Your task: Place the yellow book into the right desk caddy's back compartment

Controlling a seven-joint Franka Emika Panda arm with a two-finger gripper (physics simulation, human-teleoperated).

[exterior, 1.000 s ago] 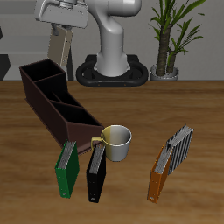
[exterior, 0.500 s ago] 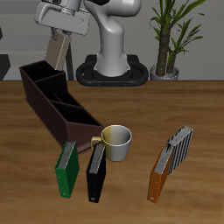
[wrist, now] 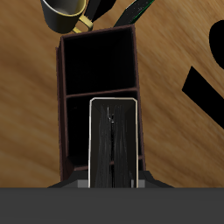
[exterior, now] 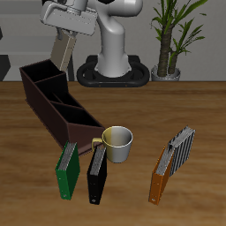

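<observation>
Your gripper hung high above the table's back, clamped on the yellow book, which dangled upright below the fingers, slightly tilted. You had the book in the air over the right desk caddy, above its far end; nothing of the book touched the box.

From the wrist view the book showed end-on, a pale frame around dark page edges, lined up over the caddy lengthwise. The section directly beneath it looked like the back compartment, though the book hid most of it there. The two open sections beyond it were dark inside; their contents could not be made out.

On the table nearer the front edge: a cream mug just beside the caddy's near end, a green book and a black book standing side by side, then well apart an orange-brown book leaning against a grey striped book. A potted plant stood behind the table beside your robot's base.
</observation>
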